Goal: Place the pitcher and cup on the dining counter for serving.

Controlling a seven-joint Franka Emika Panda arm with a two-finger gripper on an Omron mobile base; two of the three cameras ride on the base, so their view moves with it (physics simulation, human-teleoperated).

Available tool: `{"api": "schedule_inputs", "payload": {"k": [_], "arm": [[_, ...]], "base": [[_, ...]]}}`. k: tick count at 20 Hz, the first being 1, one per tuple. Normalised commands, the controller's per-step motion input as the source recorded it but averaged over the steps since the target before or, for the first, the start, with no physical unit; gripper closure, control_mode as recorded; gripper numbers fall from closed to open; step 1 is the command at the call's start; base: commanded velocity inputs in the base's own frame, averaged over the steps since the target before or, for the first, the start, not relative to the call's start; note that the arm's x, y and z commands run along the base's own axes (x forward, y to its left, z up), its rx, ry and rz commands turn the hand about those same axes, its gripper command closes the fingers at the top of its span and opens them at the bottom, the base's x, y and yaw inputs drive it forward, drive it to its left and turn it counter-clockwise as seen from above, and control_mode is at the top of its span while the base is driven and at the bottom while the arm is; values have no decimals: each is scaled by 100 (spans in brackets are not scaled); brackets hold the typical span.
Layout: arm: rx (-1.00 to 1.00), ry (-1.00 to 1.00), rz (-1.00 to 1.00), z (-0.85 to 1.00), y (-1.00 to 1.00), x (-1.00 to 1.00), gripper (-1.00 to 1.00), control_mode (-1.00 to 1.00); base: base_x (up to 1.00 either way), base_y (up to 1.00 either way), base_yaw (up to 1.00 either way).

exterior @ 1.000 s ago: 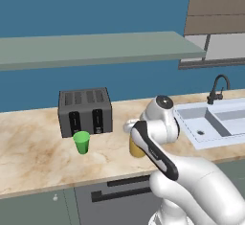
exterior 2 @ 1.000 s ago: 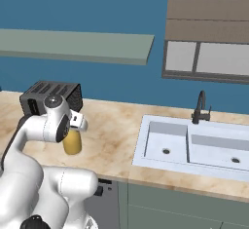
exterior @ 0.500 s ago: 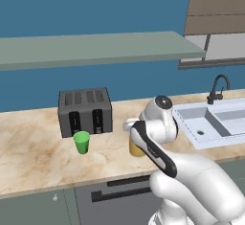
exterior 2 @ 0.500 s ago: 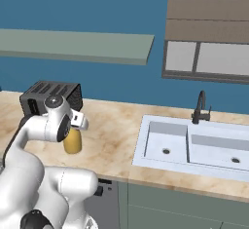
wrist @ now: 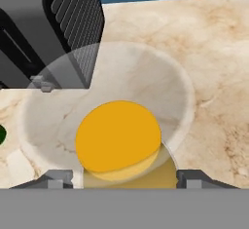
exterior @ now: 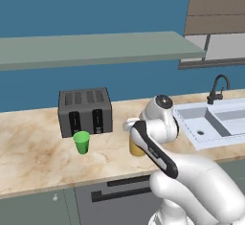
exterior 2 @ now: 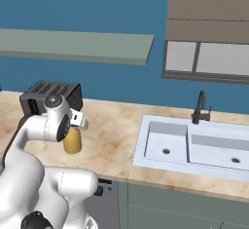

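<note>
The white arm hides most of the clear pitcher with orange-yellow contents (exterior: 136, 148); the dark finger tips (wrist: 57, 179) are in view in the hand view.

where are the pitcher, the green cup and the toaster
pitcher (wrist: 118, 135): hand view, on its orange contents seen from above
green cup (exterior: 82, 142): left base view, on its side wall
toaster (exterior: 85, 111): left base view, on its dark front face

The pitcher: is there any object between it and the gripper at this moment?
Nothing visible. In the hand view the gripper has one fingertip on each side of the pitcher. The toaster and the green cup stand off to one side.
</note>
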Motion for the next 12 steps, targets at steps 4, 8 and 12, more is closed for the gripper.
{"api": "schedule_inputs", "payload": {"k": [4,8,12], "arm": [[0,-14,0,36,0,-39,100,-100],[0,-15,0,66,0,-42,100,-100],[0,-11,0,80,0,-47,100,-100]], "base": [[0,0,0],[0,0,0],[0,0,0]]}}
